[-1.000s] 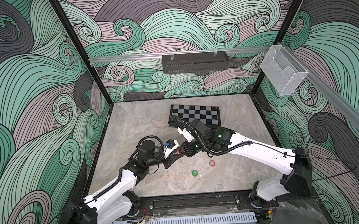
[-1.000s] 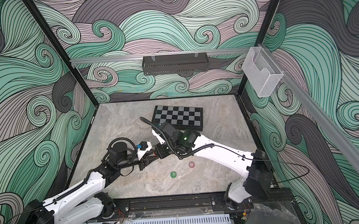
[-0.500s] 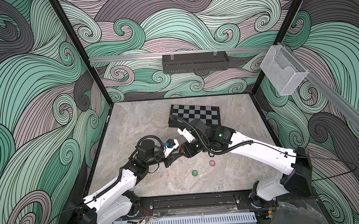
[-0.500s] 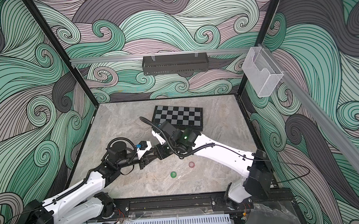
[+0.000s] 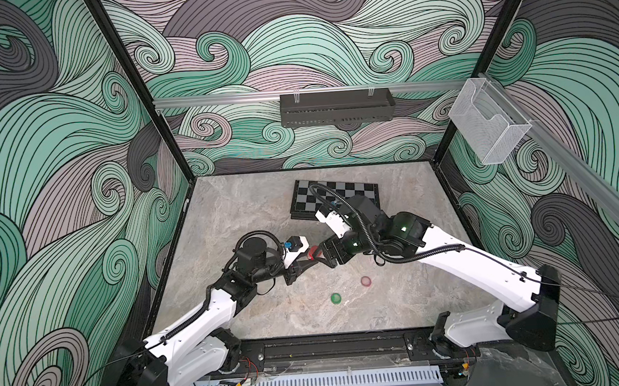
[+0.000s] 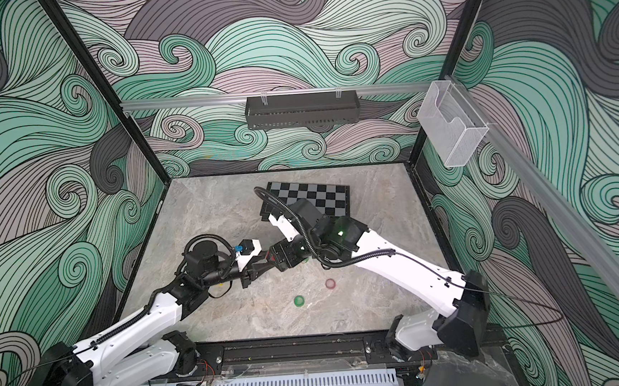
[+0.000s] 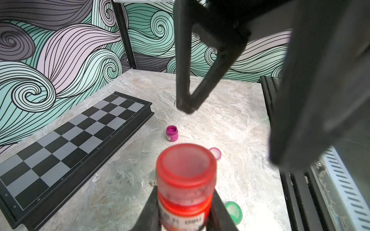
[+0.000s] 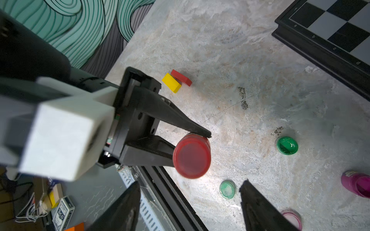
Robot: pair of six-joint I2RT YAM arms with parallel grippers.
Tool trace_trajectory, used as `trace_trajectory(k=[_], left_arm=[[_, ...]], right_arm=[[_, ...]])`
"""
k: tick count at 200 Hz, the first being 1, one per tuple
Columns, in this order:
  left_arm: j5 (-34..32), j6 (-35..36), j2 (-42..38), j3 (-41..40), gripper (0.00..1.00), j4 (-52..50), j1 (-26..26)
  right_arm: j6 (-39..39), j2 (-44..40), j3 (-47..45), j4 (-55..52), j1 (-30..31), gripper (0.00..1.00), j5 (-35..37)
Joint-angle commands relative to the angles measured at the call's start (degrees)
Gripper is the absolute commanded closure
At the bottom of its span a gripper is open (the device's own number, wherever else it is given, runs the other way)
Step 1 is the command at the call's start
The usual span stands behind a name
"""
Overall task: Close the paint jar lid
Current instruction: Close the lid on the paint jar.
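A red paint jar (image 7: 185, 204) with a white label is held above the table, my left gripper (image 7: 185, 202) shut on its body. Its red lid (image 7: 185, 166) sits on top of it, seen end-on in the right wrist view as the lid (image 8: 191, 156). My right gripper (image 8: 190, 185) is open, its fingers spread wide and clear of the lid, with nothing between them. In both top views the two grippers meet at mid-table around the jar (image 5: 313, 252), also visible as the jar (image 6: 270, 257).
On the table lie a loose green lid (image 5: 336, 298) and a pink lid (image 5: 365, 281). An open magenta jar (image 7: 172, 133) and an open green jar (image 8: 287, 145) stand nearby. A chessboard (image 5: 334, 199) lies at the back, and yellow and red blocks (image 8: 172, 82) at the left.
My right gripper has opened from shut and let go of the red lid, drawing slightly back. The left gripper still holds the jar in the same place.
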Motion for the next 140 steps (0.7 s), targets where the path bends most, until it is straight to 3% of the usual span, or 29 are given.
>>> trace_trajectory(k=[1,11,58,104,140], left_arm=[[2.4,1.56,0.69,4.02,0.73,-1.39,-0.34],[3.3,2.06,0.67,4.97,0.73,-2.78,-0.34],[5.66,4.97,0.85,10.58,0.72,-11.79,-0.34],[8.99,9.63,1.95,13.59,0.72,-17.05,0.13],[14.69,15.34,4.81,16.64,0.72,-23.54,1.39]], right_arm=[[-5.29,-1.48,1.51,1.11,-2.15,0.09,0.52],[-6.48,-2.22,1.33,1.19,-3.44,0.01,0.91],[-10.67,-5.44,-1.17,5.61,-9.66,0.01,-5.16],[-23.13,-10.91,-7.19,14.52,-9.79,0.01,-12.38],[-36.17,-10.98,-8.47,11.08,-9.8,0.06,-21.7]])
